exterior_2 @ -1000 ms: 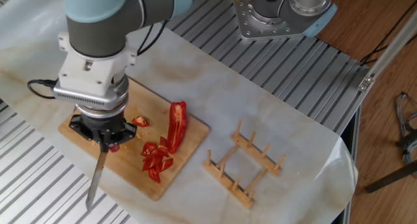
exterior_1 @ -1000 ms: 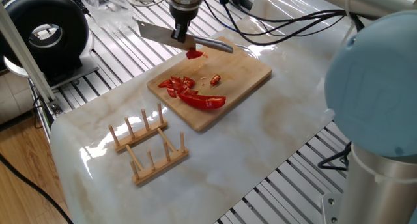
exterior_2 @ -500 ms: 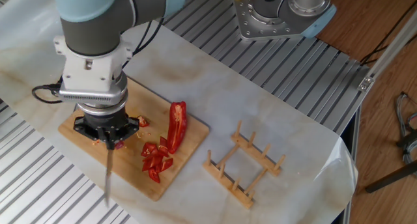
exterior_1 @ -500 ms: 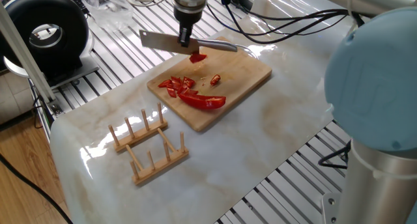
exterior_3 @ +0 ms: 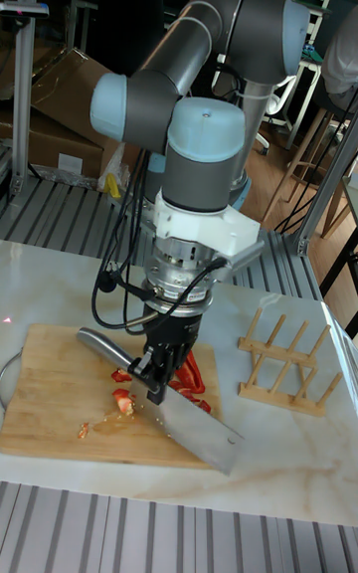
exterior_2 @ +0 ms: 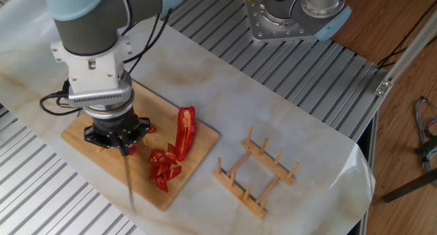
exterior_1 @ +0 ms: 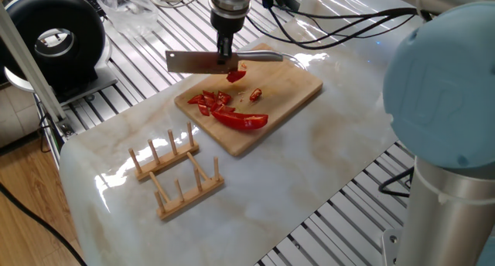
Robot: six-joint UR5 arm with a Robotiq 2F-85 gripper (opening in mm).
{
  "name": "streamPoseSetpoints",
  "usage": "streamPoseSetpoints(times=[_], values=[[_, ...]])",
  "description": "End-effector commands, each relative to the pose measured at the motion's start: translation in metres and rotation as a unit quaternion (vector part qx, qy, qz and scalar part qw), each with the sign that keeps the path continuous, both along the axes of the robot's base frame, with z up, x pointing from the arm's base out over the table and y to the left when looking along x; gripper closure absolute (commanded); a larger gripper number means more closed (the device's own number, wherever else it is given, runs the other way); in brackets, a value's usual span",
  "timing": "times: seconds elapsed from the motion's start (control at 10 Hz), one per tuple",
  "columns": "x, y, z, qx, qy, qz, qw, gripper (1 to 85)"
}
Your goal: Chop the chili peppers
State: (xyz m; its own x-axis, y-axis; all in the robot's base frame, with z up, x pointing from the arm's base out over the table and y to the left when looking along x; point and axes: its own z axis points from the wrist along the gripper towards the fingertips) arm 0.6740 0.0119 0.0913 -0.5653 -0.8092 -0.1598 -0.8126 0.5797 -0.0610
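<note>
Gripper [exterior_1: 225,56] pointing straight down above the far part of the cutting board [exterior_1: 298,92], fingers clamped on the top of a cleaver's blade beside the handle; same grip seen in the tall fixed view [exterior_3: 159,382] with the broad blade [exterior_3: 194,426] sloping down toward the board's [exterior_3: 40,404] near edge. Blade held level and raised off the wood in one fixed view, seen edge-on as a thin line in the other fixed view [exterior_2: 128,180]. Chili peppers [exterior_1: 230,111] lying on the board: a long curved half [exterior_2: 185,129] close to one board edge, a cluster of cut bits [exterior_2: 164,168] just beside it, and a few loose bits [exterior_1: 254,94] nearer the board's middle, one red piece [exterior_1: 235,75] right under the gripper. A wooden rack [exterior_1: 176,173] with upright pegs standing on the marble tabletop [exterior_1: 325,150], well apart from the board, toward the tabletop's edge.
</note>
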Motion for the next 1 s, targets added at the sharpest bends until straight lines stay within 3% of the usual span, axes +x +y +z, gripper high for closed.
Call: streamPoseSetpoints(times=[0.0,0.2,0.5,0.7,0.9], values=[[-0.005,0.006,0.003,0.012,-0.002,0.06,0.9981,84.3],[-0.005,0.005,0.008,0.011,-0.011,0.09,0.9959,84.3],[-0.005,-0.002,0.005,0.007,-0.021,0.09,0.9957,84.3],[-0.009,-0.003,0.004,0.008,-0.013,0.077,0.9969,84.3],[-0.011,0.006,0.007,0.025,-0.006,0.07,0.9972,84.3]])
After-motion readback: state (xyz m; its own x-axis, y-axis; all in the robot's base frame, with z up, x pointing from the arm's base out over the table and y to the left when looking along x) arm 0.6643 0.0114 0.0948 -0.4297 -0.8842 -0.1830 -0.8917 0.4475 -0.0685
